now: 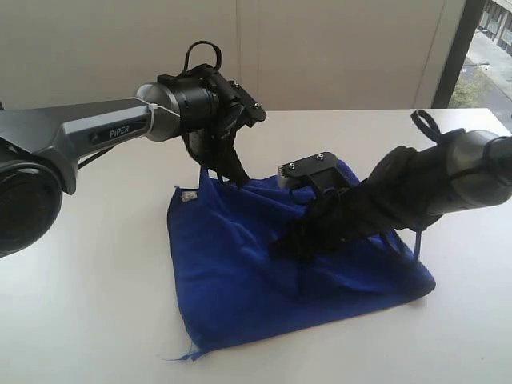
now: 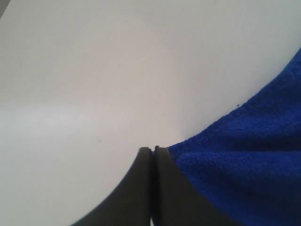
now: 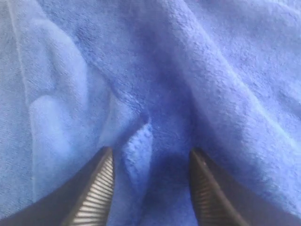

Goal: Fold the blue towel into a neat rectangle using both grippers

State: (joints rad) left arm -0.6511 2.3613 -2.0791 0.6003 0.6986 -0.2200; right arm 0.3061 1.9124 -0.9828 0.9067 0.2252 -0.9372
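The blue towel [image 1: 264,272] lies rumpled on the white table, its small white tag [image 1: 190,194] at the far left corner. My left gripper [image 1: 240,178] points down at the towel's far edge, which rises in a small peak to its fingertips. In the left wrist view that gripper [image 2: 153,149] is shut, with a sliver of the blue towel [image 2: 244,160] pinched at its tips. My right gripper [image 1: 286,244] reaches in low over the towel's middle. The right wrist view shows it [image 3: 150,155] open, with a raised fold of towel [image 3: 138,141] between its ribbed fingers [image 3: 96,188].
The white table [image 1: 96,304] surrounds the towel, with bare surface to the left and in front. A pale wall [image 1: 320,48] stands behind, and a dark window frame [image 1: 456,48] is at the far right. Both arms' bodies come in from the sides.
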